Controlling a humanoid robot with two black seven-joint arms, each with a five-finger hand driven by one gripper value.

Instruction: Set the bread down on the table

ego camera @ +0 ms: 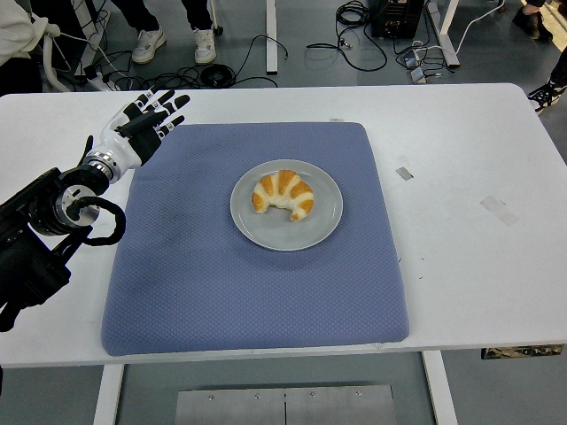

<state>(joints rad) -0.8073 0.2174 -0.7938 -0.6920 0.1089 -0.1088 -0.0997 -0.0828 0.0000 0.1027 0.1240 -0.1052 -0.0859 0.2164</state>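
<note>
The bread is a golden croissant (283, 196) lying on a round grey plate (323, 227) in the middle of a blue mat (248, 283) on the white table (478, 230). My left hand (152, 117) is over the mat's far left corner, well to the left of the plate, with its fingers spread and holding nothing. My right arm is out of view.
Bits of tape (404, 173) lie on the bare table right of the mat. People's feet (149, 42), cables and table legs show on the floor beyond the far edge.
</note>
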